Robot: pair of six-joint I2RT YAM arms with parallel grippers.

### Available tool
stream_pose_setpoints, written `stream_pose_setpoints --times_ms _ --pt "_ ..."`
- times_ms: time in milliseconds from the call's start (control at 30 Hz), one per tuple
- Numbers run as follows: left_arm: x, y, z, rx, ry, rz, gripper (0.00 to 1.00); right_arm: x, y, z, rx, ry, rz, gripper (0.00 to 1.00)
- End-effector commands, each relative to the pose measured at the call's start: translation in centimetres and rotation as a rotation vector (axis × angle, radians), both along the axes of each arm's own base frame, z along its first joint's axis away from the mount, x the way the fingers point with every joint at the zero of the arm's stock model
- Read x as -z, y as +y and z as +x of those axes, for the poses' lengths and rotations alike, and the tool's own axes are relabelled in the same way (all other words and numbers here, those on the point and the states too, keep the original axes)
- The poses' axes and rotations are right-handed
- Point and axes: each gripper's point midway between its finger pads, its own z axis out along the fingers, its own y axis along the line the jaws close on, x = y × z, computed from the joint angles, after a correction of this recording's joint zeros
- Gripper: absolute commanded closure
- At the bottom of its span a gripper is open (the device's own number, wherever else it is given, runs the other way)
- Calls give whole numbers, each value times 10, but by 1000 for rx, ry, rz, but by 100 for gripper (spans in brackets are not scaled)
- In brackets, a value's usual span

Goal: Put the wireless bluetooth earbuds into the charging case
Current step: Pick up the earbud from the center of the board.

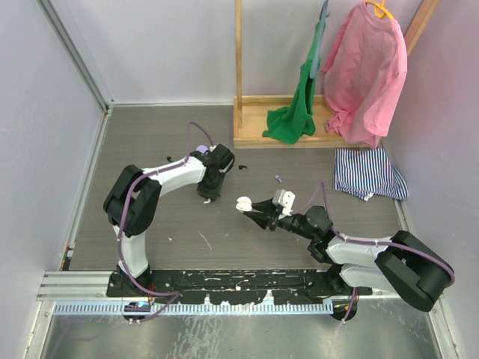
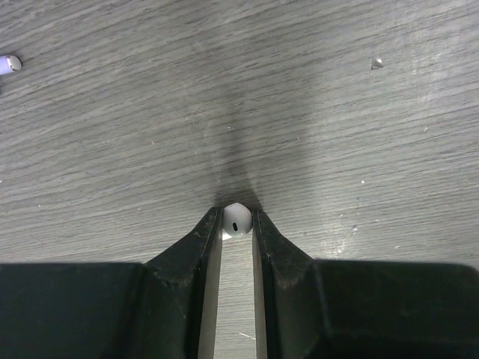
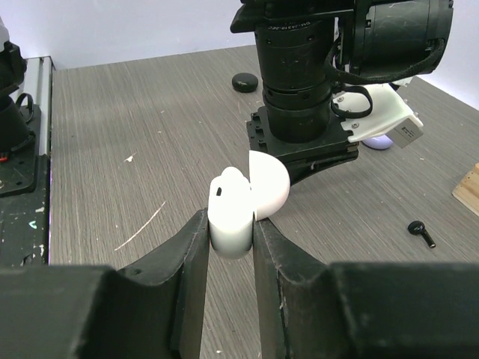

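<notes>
Black fingers of our left gripper point(image 2: 237, 218) pinch a small white plastic earbud point(image 2: 237, 221) at their very tips. Its rounded head pokes forward and its stem is hidden between the jaws, low over the grey wood-grain table point(image 2: 337, 90). Just to the right, our right gripper point(image 3: 229, 224) clamps the base of a white rounded charging case point(image 3: 232, 233), which has its lid hinged open and its mouth turned up towards the left arm point(image 3: 299, 67). The held earbud therefore has to travel rightward, and we judge the left arm the one to carry it. We count five earbuds: the held one, what looks like a second white earbud point(image 3: 224, 183) seated in the case, a lilac-tipped earbud point(image 2: 9, 63) and two black stemmed earbuds point(image 3: 423, 233), all three loose on the table. We count three cases: the white one, a black round puck point(image 3: 245, 81) and a lilac case point(image 3: 378, 140) half hidden behind the left arm.
</notes>
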Motion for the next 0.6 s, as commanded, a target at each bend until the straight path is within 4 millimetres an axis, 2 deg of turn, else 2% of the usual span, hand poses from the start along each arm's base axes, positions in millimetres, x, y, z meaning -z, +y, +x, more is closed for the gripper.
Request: stream_pose_setpoints --times_ms 0,267,567 --pt "-3 -4 1 14 6 -12 80 -32 4 4 4 -79 65 98" --pt "-20 -15 4 -7 -29 -156 83 -36 4 2 0 -88 74 98" --pt "-58 -26 9 -7 -128 -329 83 -38 5 8 17 -101 67 98"
